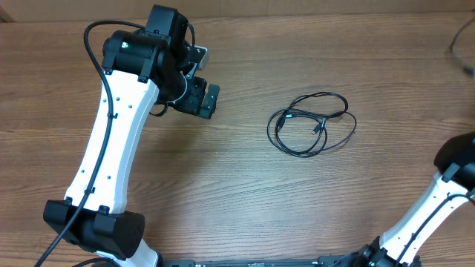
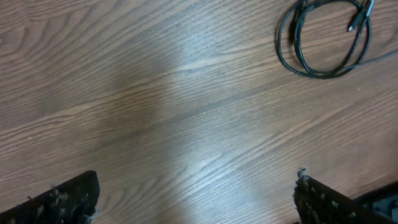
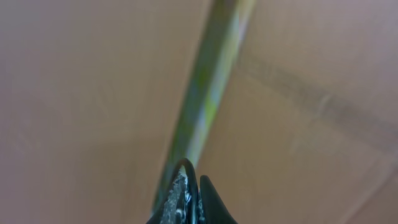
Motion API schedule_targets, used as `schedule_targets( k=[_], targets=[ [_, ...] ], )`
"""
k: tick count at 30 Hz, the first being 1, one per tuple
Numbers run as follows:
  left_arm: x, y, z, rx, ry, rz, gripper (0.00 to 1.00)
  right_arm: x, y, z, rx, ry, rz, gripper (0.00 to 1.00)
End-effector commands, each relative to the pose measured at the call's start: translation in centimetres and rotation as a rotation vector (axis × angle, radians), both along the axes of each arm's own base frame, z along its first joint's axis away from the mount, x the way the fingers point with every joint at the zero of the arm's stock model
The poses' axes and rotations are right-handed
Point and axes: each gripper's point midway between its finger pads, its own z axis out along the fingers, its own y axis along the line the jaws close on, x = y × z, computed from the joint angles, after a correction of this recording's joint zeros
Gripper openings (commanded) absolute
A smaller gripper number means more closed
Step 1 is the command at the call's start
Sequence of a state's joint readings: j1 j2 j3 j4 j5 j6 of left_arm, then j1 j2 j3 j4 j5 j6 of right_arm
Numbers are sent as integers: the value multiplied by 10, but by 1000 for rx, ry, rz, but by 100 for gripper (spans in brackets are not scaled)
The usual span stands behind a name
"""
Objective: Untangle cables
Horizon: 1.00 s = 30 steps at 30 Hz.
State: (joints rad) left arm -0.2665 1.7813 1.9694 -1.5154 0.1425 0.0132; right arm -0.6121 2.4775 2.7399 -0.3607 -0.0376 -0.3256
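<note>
**Locating the Cables and Reading the Jaw States**

1. Cables. Some of the cables [image 1: 312, 122] lie on the wooden table [image 1: 223, 185], right of centre in the overhead view. They form one loose, roughly oval coil of thin black cord. Small plug ends rest inside the coil. The coil lies apart from both arms.

2. Left side. The left gripper [image 1: 206, 102] hangs over the table to the left of the coil and well apart from it. Its jaws stand wide open and hold nothing. In the left wrist view the two fingers [image 2: 68, 199] show at the lower corners, with bare wood grain between them. The coil fills the upper right corner of that view, cut off by the frame edge, and one light-tipped plug end shows within it.

3. Right side. The right arm [image 1: 449, 189] enters at the lower right edge of the overhead view, and its gripper lies outside that view. In the right wrist view the right gripper [image 3: 198, 199] has its jaws closed tip against tip, with a thin black cable between them. Behind it are blurred tan surfaces and a greenish strip [image 3: 208, 81] running diagonally. Neither can be identified.
</note>
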Motion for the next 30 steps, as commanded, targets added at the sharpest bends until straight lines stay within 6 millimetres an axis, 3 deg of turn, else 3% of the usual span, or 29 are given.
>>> schedule_targets(
  k=[1, 5, 11, 19, 24, 25, 27, 30],
  targets=[
    [2, 2, -5, 20, 9, 17, 100, 0, -21, -28, 36, 18, -17, 4],
    [4, 4, -5, 30, -2, 14, 100, 5, -43, -82, 85, 81, -37, 4],
    [18, 6, -2, 44, -59, 29, 100, 12, -52, -172, 226, 182, -51, 4],
    [19, 6, -2, 44, -62, 31, 100, -1, -41, -275, 409, 356, -73, 4],
    [18, 6, -2, 45, -62, 28, 100, -13, -22, -310, 523, 457, -69, 4],
    [18, 6, -2, 45, -62, 27, 100, -14, -17, -312, 539, 470, -54, 24],
    [18, 6, -2, 44, -62, 28, 100, -13, -2, -314, 577, 495, -10, 100],
    [18, 6, -2, 45, -60, 27, 100, -8, 15, -299, 612, 483, 30, 100]
  ],
)
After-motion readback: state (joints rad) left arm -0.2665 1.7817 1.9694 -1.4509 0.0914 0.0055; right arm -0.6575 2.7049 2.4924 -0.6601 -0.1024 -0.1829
